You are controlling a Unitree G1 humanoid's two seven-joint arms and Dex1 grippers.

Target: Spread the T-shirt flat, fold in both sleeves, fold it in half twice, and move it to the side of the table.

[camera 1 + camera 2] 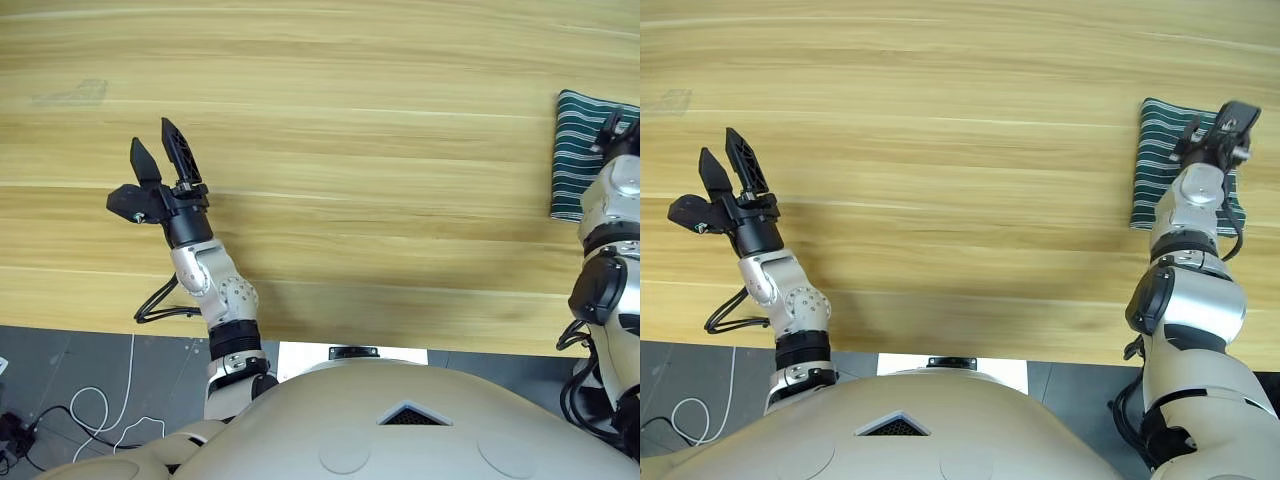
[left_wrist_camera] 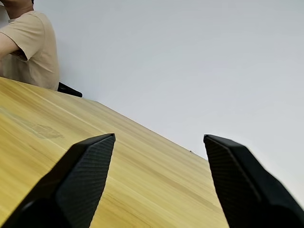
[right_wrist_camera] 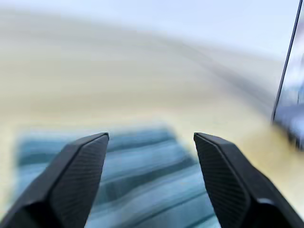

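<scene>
The T-shirt (image 1: 1158, 160), green with thin white stripes, lies folded into a small rectangle at the right side of the wooden table (image 1: 940, 150). My right gripper (image 1: 1215, 125) hovers over the folded T-shirt (image 3: 142, 171), open, with nothing between its fingers (image 3: 76, 180). My left gripper (image 1: 160, 155) is raised over the left part of the table (image 1: 350, 200), far from the shirt, open and empty, its fingertips (image 2: 90, 161) pointing away across the table top.
The table's near edge (image 1: 400, 345) runs just ahead of me, with dark floor and cables (image 1: 90, 410) below at the left. A person in a tan shirt (image 2: 28, 47) sits beyond the far end of the table. A dark screen edge (image 3: 289, 71) stands beyond the shirt.
</scene>
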